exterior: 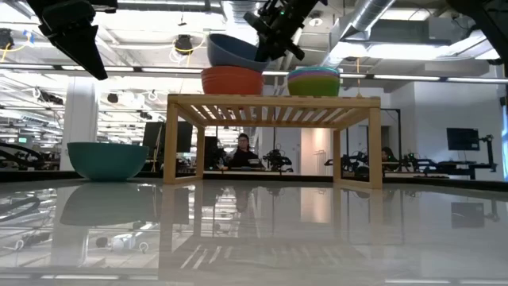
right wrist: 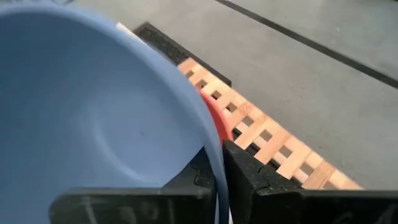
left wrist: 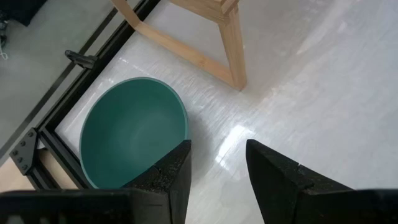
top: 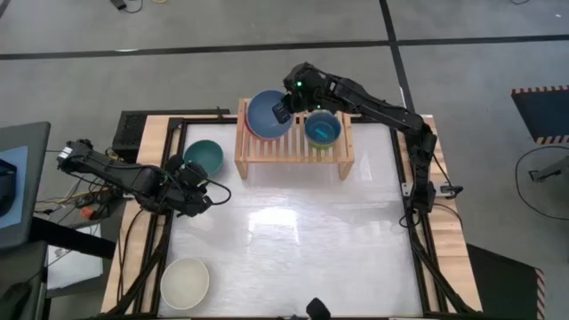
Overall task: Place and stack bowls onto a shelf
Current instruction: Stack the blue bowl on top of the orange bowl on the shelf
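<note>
On the bench (top: 293, 231) stands the shelf (top: 293, 149), with a red bowl (exterior: 232, 80) on its left part and a stack of small bowls (top: 322, 129) on its right part. The right gripper (top: 283, 110) has its fingers clenched on the rim of the blue bowl (top: 267, 114), held tilted just above the red one. The left gripper (top: 197, 188) hangs with fingers released near the green bowl (top: 204, 156) on the bench, and the white bowl (top: 185, 283) lies well apart at the near corner.

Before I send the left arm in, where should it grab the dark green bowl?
Pinch the rim of the dark green bowl, probably on the side nearest the left gripper, descending from above. It sits upright and open beside the shelf leg, so one finger can drop inside the thin wall, one outside.
</note>
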Controlling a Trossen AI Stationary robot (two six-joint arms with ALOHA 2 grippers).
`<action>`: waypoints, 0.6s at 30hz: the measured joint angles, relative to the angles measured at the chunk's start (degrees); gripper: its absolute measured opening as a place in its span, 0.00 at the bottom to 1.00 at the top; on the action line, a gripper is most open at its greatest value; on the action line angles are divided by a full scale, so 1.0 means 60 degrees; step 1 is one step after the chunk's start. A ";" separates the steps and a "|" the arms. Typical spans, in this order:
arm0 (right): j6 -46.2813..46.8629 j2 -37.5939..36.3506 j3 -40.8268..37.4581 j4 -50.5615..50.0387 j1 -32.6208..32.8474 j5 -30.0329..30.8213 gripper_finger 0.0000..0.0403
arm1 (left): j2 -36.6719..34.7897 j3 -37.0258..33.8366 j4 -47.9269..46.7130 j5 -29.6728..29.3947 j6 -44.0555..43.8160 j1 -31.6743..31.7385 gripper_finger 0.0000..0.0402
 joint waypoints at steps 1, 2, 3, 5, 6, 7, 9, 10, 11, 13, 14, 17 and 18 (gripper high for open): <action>0.0004 -0.0006 0.0009 0.0038 -0.0070 -0.0146 0.12 | 0.0000 0.0000 0.0004 -0.0004 -0.0001 0.0003 0.34; 0.0006 -0.0032 0.0019 0.0059 -0.0132 -0.0289 0.13 | 0.0000 0.0000 0.0002 -0.0002 -0.0001 0.0005 0.34; 0.0014 -0.0042 0.0029 0.0080 -0.0192 -0.0361 0.14 | 0.0000 0.0000 0.0004 -0.0004 -0.0001 0.0004 0.34; 0.0024 -0.0042 0.0029 0.0069 -0.0281 -0.0432 0.16 | 0.0000 0.0000 0.0004 0.0000 -0.0001 0.0005 0.34; -0.0021 -0.0032 0.0025 0.0075 -0.0305 -0.0469 0.17 | 0.0000 0.0000 0.0004 -0.0004 0.0002 0.0005 0.34; -0.0046 -0.0025 0.0025 0.0081 -0.0311 -0.0501 0.19 | 0.0000 0.0000 0.0004 0.0000 -0.0001 0.0005 0.34; -0.0116 -0.0025 0.0025 0.0138 -0.0300 -0.0556 0.22 | 0.0000 0.0000 0.0007 -0.0004 0.0002 0.0005 0.34; -0.0169 -0.0029 0.0025 0.0164 -0.0294 -0.0561 0.24 | 0.0000 0.0000 0.0007 -0.0004 0.0003 0.0005 0.34; -0.0249 -0.0029 0.0025 0.0179 -0.0283 -0.0561 0.26 | 0.0000 0.0000 0.0007 -0.0007 0.0003 0.0005 0.34; -0.0300 -0.0029 0.0025 0.0213 -0.0225 -0.0561 0.31 | 0.0000 0.0000 0.0007 -0.0008 0.0003 0.0005 0.34; -0.0323 -0.0029 0.0025 0.0277 -0.0207 -0.0561 0.34 | 0.0000 0.0000 0.0007 -0.0011 0.0003 0.0005 0.34; -0.0460 -0.0029 0.0025 0.0617 -0.0157 -0.0550 0.42 | 0.0000 0.0000 0.0010 -0.0015 0.0008 0.0005 0.34; -0.0456 -0.0029 0.0025 0.0690 -0.0138 -0.0536 0.45 | 0.0000 0.0000 0.0010 -0.0015 0.0051 0.0005 0.34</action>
